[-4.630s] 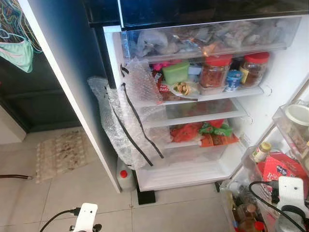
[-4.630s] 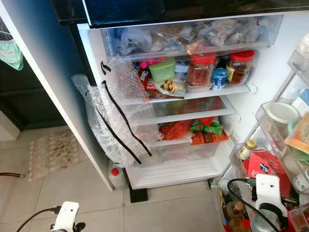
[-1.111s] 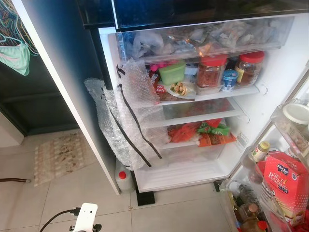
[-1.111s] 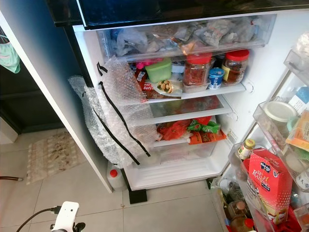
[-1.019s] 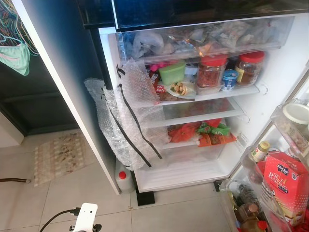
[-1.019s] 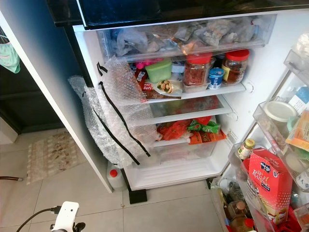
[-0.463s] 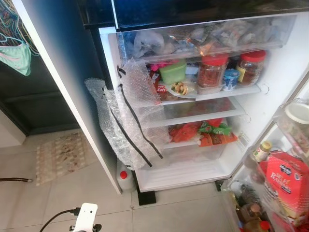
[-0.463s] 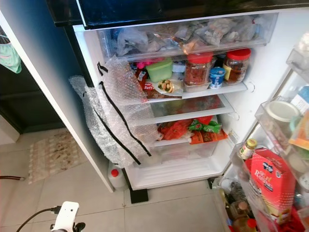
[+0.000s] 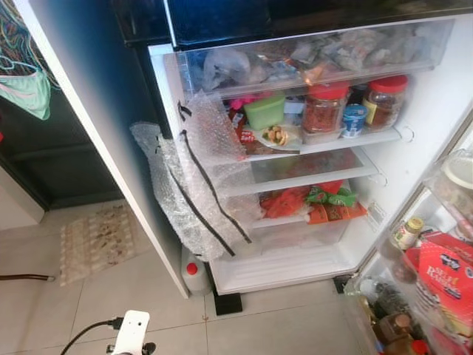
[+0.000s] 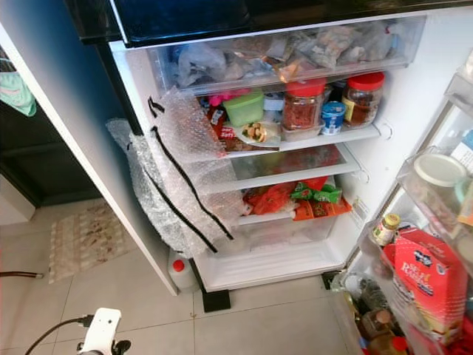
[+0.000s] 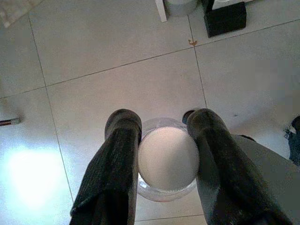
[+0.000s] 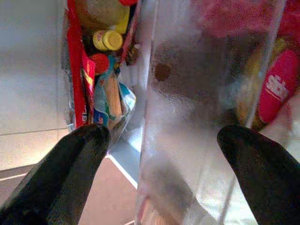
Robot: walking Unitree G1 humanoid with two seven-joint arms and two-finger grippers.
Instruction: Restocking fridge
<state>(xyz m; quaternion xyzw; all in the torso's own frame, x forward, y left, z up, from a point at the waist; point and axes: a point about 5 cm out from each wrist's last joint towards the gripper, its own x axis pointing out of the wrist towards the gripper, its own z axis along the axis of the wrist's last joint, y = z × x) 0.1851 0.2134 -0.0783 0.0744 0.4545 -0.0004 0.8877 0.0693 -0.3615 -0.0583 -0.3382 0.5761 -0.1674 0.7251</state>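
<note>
Left end effector [image 11: 161, 154] clenched on a white-lidded jar [image 11: 168, 159], lid between both fingers. Right end effector [image 12: 161, 154] released, door-shelf wall [image 12: 206, 93] at 12 o'clock.

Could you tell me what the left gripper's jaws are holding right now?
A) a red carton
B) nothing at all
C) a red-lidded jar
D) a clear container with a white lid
D: in the left wrist view, the left gripper has its two black jaws closed on either side of a clear container with a white lid, held above the tiled floor.
</note>
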